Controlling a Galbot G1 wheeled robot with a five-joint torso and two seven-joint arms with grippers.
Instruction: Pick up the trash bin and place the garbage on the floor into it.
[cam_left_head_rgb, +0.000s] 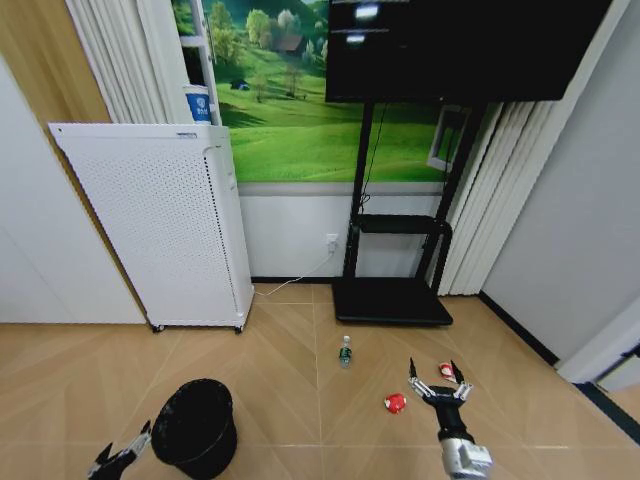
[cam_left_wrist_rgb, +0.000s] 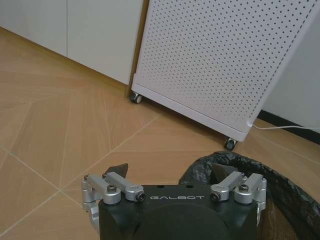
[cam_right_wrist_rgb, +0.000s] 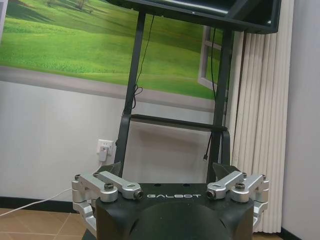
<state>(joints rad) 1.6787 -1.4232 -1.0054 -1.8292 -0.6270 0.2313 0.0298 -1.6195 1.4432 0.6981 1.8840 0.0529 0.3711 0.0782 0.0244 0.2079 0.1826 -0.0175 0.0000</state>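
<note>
Two arms are low over the floor (cam_left_head_rgb: 290, 350), and the one that matters is the left: the trash bin (cam_left_head_rgb: 195, 425) stands upright just beside the left gripper (cam_left_head_rgb: 120, 460), which is spread open with one finger by the rim, so that arm is plainly nearer. The right gripper (cam_left_head_rgb: 438, 385), also open, hangs near the garbage: bottle (cam_left_head_rgb: 345, 352) ahead toward the TV stand, red wad (cam_left_head_rgb: 395, 403) beside it, wrapper (cam_left_head_rgb: 447, 372) on the floor beyond its fingers
</note>
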